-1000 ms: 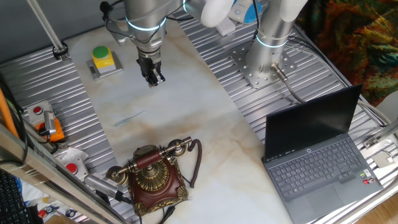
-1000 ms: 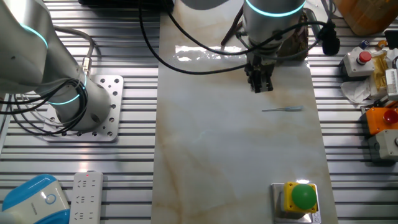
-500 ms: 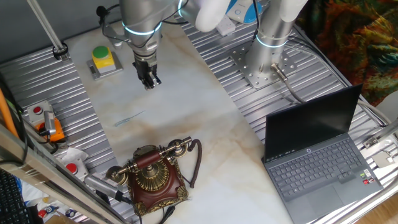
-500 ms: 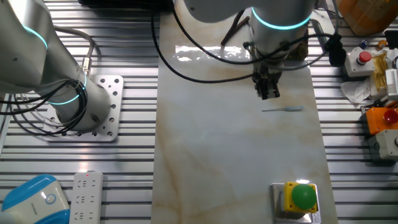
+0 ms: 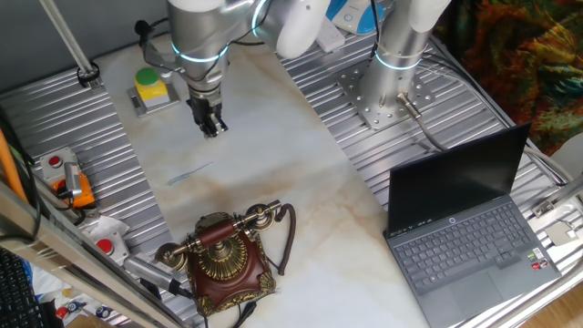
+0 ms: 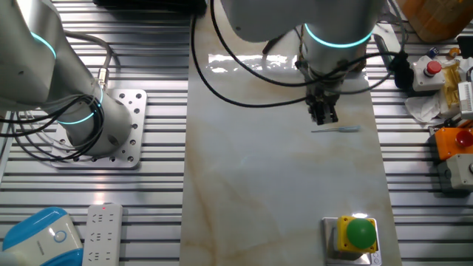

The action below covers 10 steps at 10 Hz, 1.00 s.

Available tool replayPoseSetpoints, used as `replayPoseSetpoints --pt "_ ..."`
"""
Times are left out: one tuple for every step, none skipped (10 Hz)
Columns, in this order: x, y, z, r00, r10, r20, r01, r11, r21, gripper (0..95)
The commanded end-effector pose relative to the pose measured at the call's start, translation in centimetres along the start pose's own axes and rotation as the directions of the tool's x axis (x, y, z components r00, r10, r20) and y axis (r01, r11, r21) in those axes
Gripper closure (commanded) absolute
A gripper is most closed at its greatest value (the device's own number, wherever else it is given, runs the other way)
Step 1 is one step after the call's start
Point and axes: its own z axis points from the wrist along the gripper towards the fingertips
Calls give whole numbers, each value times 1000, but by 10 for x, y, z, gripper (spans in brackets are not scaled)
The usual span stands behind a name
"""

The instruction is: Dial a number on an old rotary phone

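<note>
No dialling has been done: the old rotary phone stands untouched near the front edge of the table, handset across its cradle. The tool is held well apart from it toward the far edge, above a thin stylus-like item. The fingers appear together and empty, though the view is too small to be certain.

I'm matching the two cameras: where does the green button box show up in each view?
One fixed view: green button box upper left, left of the pincer.
The other fixed view: it sits bottom right, below the pincer.
Shared landmark: the thin stylus on the marble.
</note>
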Motion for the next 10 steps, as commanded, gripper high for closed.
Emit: replayPoseSetpoints --pt "-8 -2 6 1000 -1 6 1 1000 -1 950" --pt "-13 -3 10 1000 0 10 0 1000 -1 950" --pt "-16 -3 12 1000 1 10 -1 1000 -1 950" --pt "-22 -4 14 1000 1 15 -1 1000 -1 950" --pt "-25 -4 15 1000 2 15 -2 1000 -1 950" --pt "-29 -5 19 1000 4 18 -4 1000 -3 950" --pt "-35 -5 26 1000 6 24 -6 1000 -1 950" --pt "-37 -5 28 1000 6 27 -6 1000 -1 950" --pt "-41 -5 33 999 7 32 -7 1000 0 950" --pt "-44 -5 38 999 9 34 -9 1000 1 950"
